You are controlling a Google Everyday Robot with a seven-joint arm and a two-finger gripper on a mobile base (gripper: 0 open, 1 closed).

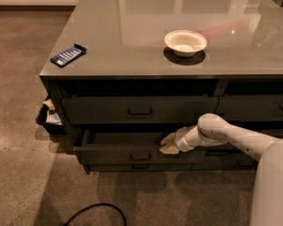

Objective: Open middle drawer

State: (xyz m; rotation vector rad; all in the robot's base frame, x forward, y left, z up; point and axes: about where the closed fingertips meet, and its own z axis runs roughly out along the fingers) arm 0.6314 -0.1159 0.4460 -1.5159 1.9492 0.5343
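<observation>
The robot's pale hand (167,143) sits at the upper lip of the middle drawer (108,153), just right of its small dark loop handle (140,155) and a little above it. From where I stand I cannot tell whether the hand is spread, pressed together or hooked over the edge. It seems to touch the top edge of the drawer front, not the handle. The white arm (236,138) reaches in from the right, low and nearly level.

The middle drawer stands partly out. Its front sits forward of the drawer above it, and a shallow strip of its inside shows as a dark band behind the front (nothing in it that I can make out). I judge the opening begun but not finished. Most of the drawer's depth looks to be inside the desk (132,32), so a further pull outward is likely what remains.

The taller upper drawer (108,109) is closed, and so is the slim lowest drawer (141,166). On the glossy desk top a white bowl (185,42) sits toward the right, well apart from a blue packet (68,54) near the left edge. A small bin (47,117) with crumpled contents sits beside the desk's left end. A dark cable (96,211) curls on the brown floor (19,173) in front.
</observation>
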